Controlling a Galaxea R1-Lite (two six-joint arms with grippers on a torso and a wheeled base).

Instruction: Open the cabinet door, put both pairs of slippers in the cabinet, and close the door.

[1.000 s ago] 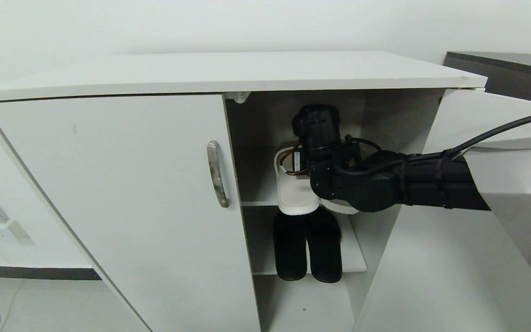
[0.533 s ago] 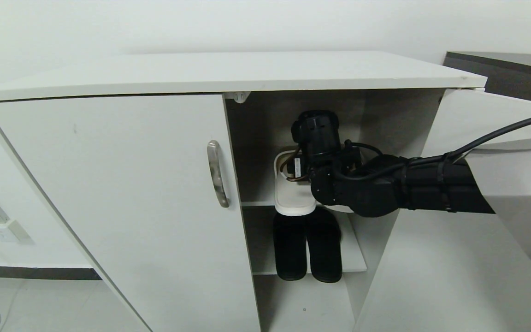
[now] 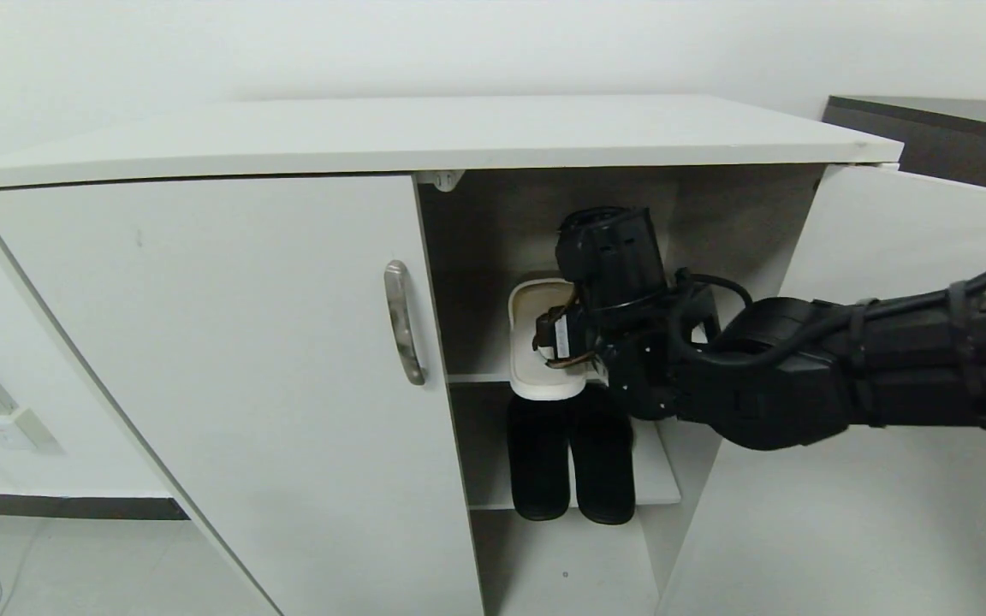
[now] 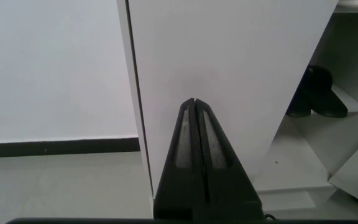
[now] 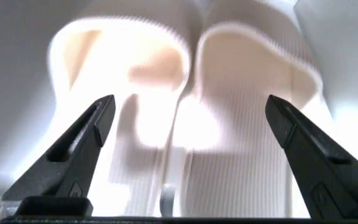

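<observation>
Right gripper [image 5: 188, 109] — spread wide, empty — draws back from the white slippers [image 3: 524, 351] on the shelf [image 3: 476, 377]; only the cabinet door [image 3: 887, 248] seems left.

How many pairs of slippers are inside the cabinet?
2. The white pair lies on the upper shelf, before the open right pincer; the black pair lies on the shelf below. The right arm hides part of the upper shelf.

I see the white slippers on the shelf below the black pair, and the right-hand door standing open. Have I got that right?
Not quite: the head view shows the white slippers on the shelf above the black slippers, not below. The right door does stand open.
</observation>
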